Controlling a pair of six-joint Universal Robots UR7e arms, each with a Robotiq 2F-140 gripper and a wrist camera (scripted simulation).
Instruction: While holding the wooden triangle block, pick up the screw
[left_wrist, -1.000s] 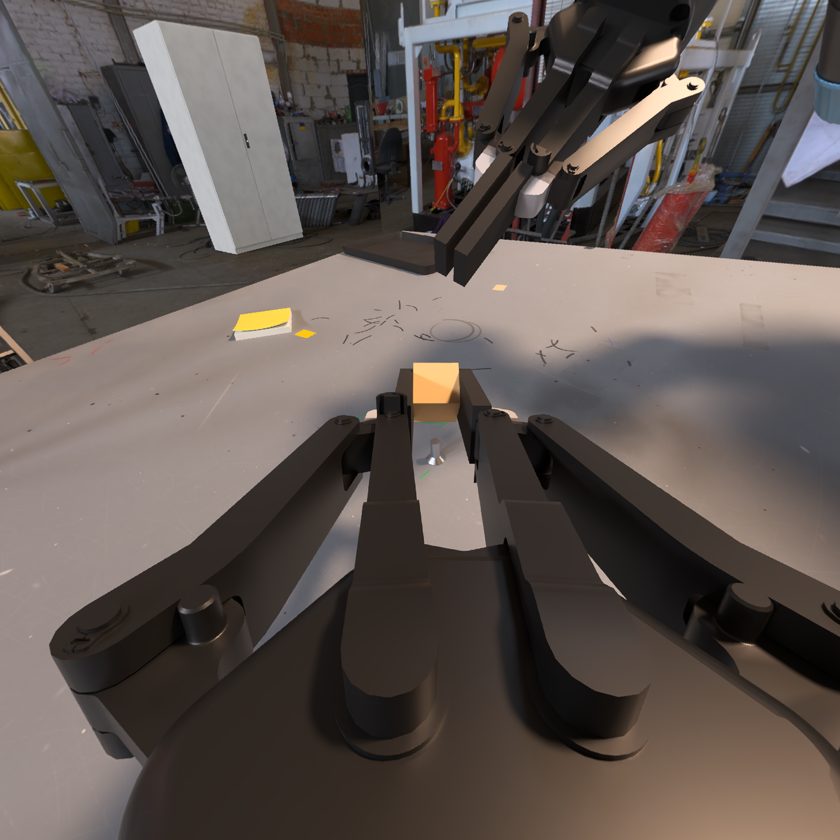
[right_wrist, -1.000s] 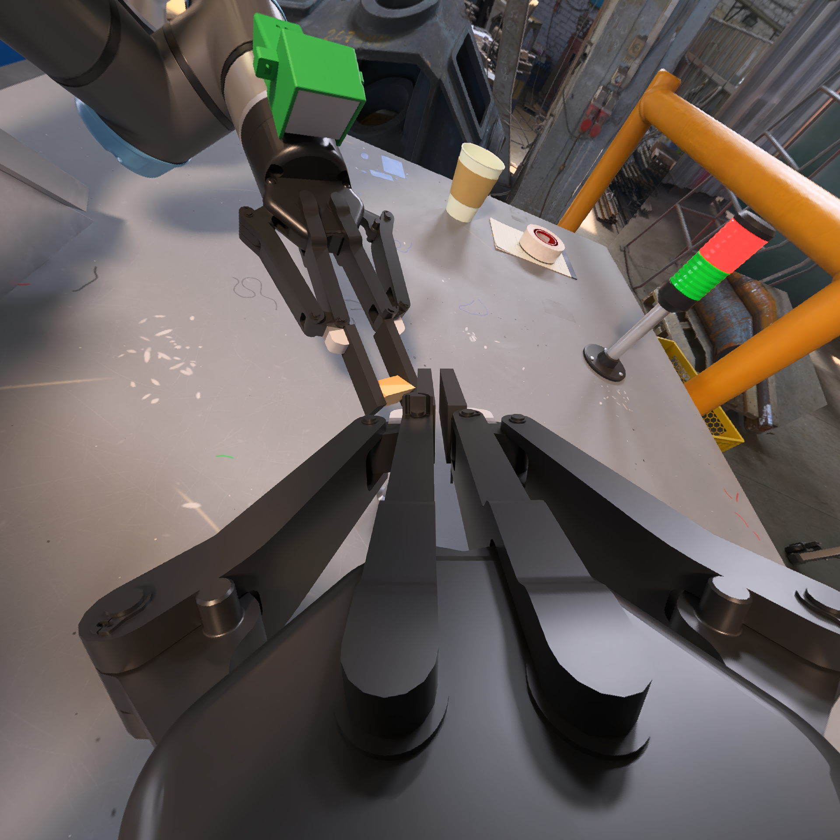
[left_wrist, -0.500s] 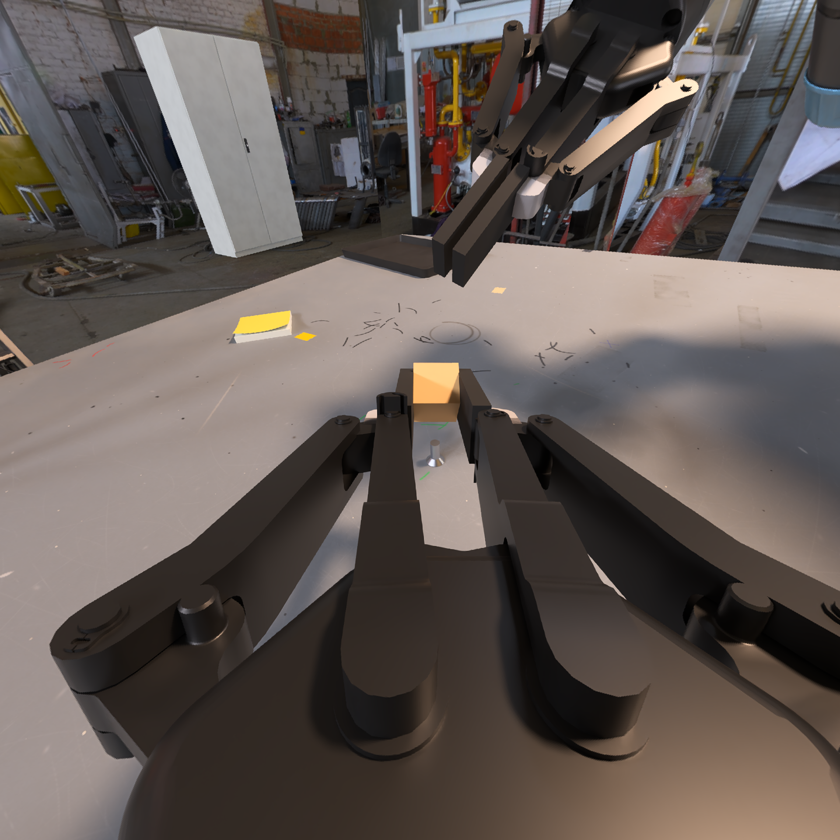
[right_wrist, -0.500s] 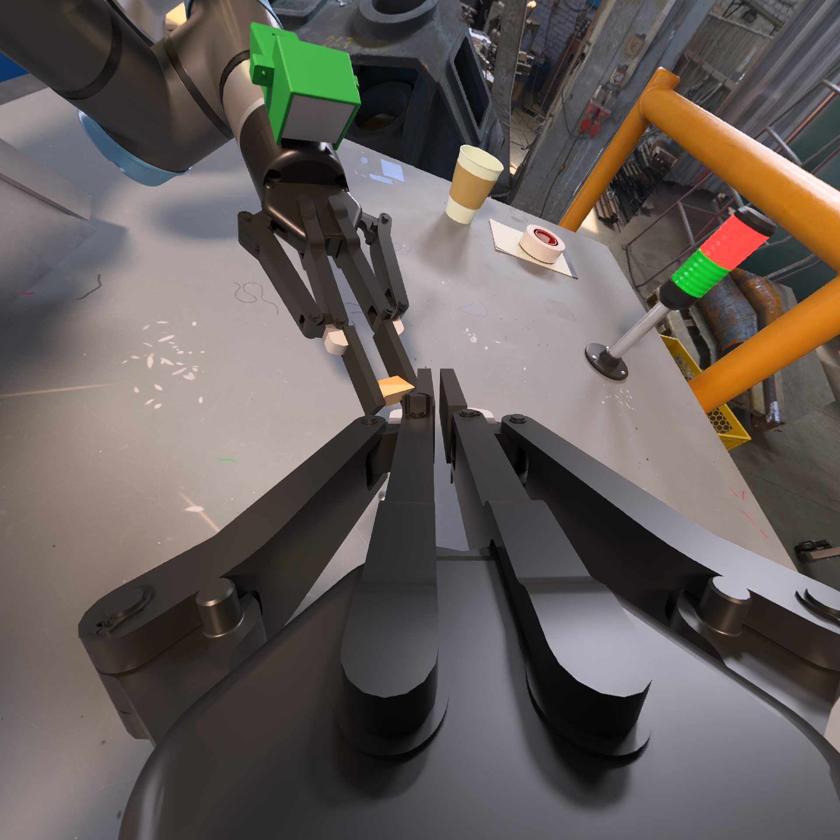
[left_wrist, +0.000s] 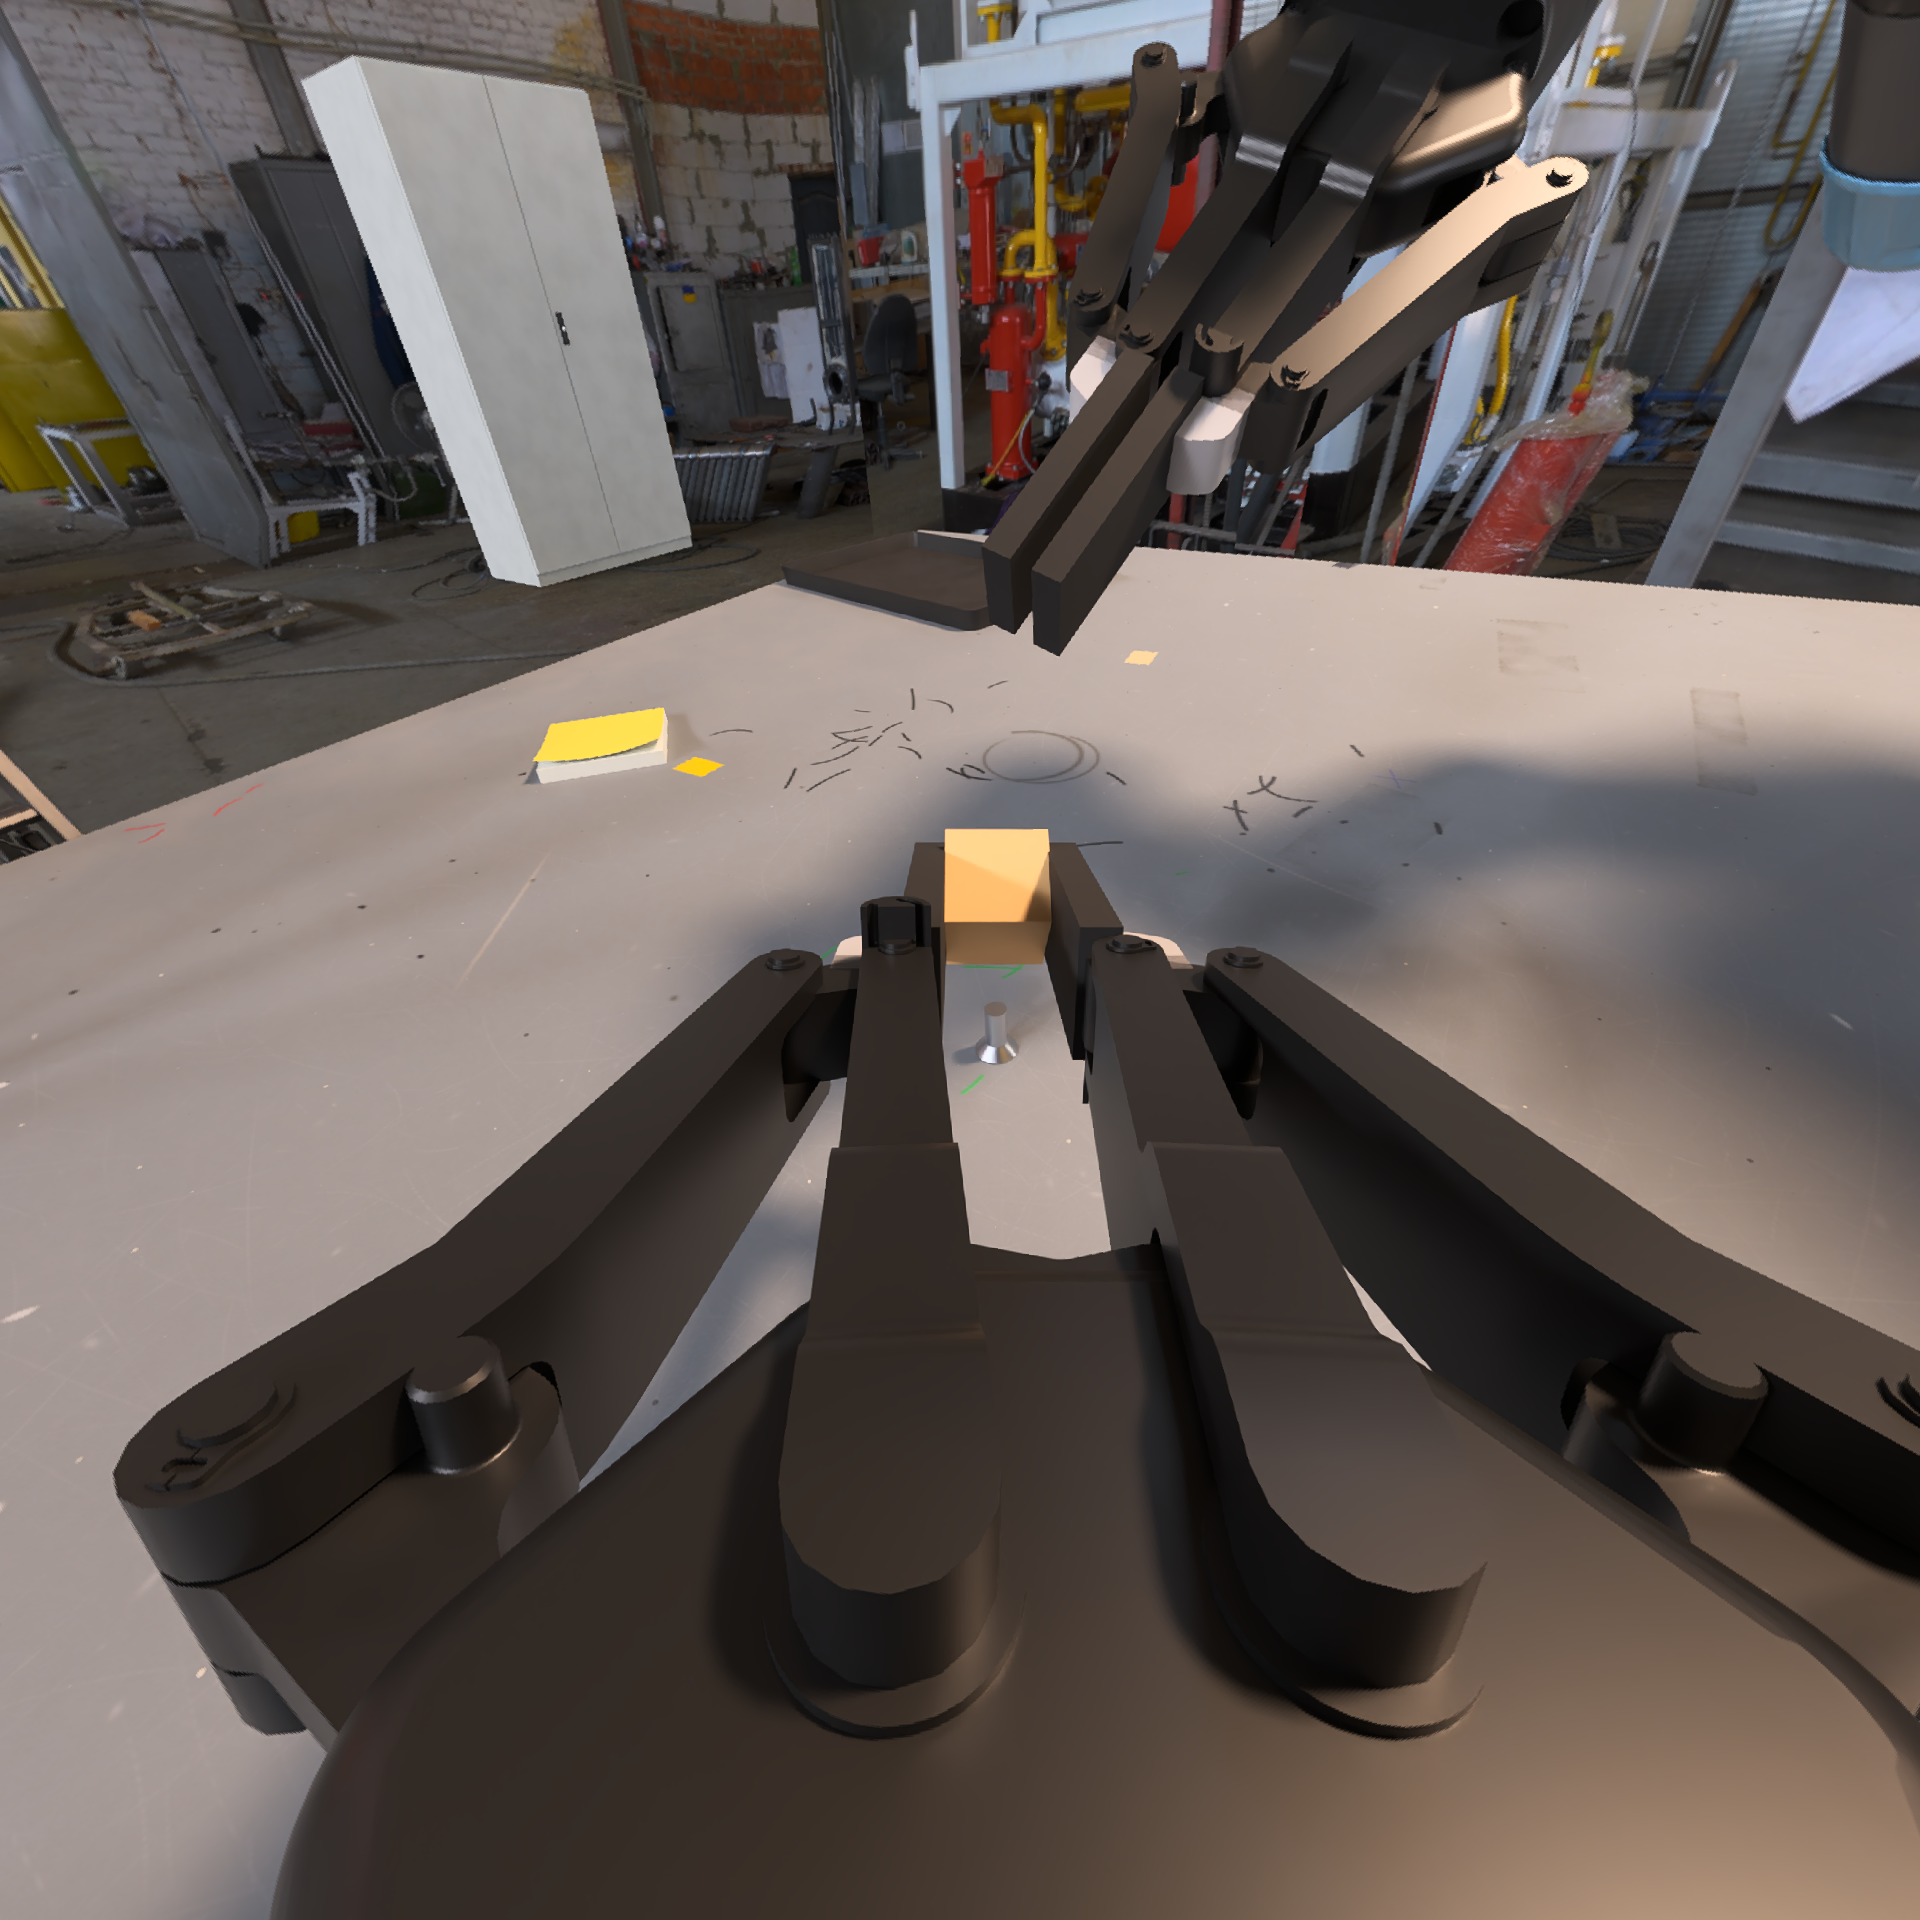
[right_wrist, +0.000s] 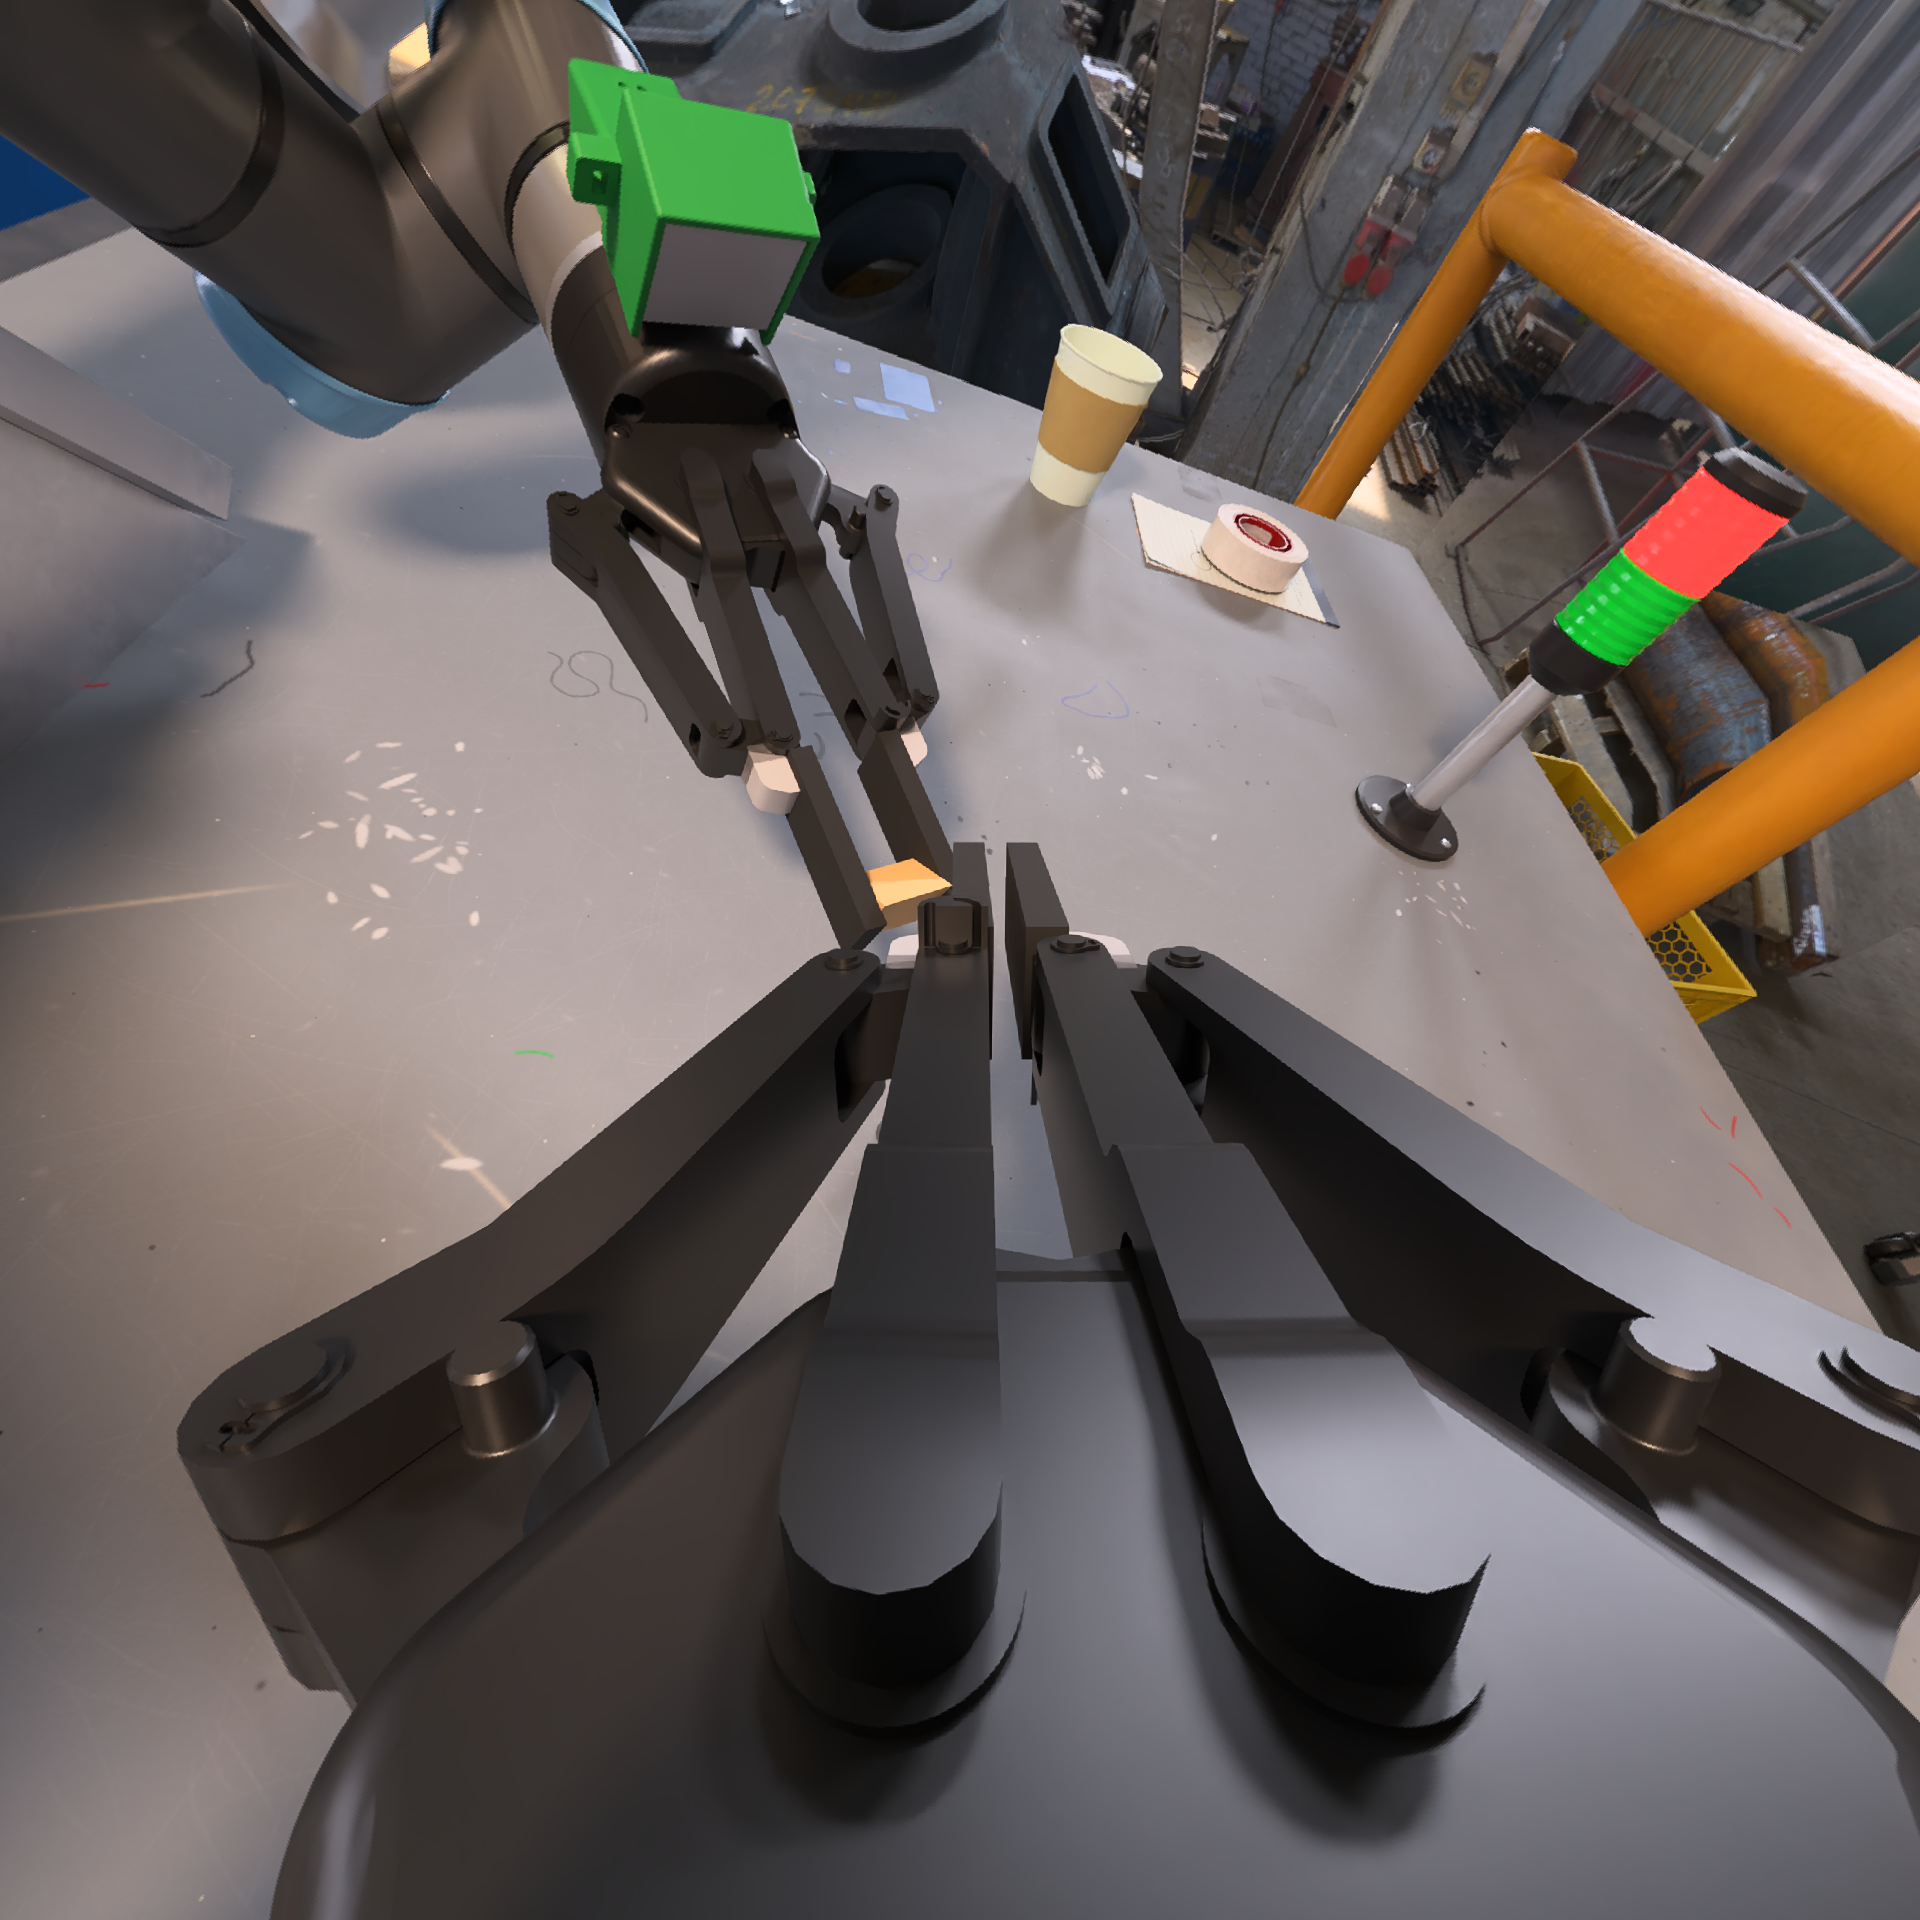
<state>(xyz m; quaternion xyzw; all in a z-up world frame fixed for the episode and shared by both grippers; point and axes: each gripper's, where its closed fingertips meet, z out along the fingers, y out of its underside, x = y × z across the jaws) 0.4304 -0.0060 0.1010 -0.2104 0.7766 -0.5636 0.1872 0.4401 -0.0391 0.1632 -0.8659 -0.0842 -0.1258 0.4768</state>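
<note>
Wood block (left_wrist: 994, 883) sits held in left pincer (left_wrist: 997, 902). Right pincer (right_wrist: 995, 883) is pinched narrow, empty. Screw (left_wrist: 995, 1035), at 6 o'clock, looks tiny, slippery: pinch its stem.

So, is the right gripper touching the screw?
Apart. The left wrist view shows the right gripper shut, raised well above the table, while the screw stands below.

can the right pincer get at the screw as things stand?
Probably not yet. The right pincer is shut, empty and raised above the table. The screw stands under the left pincer, which grips the wooden triangle block just above, so the left fingers flank it.
</note>
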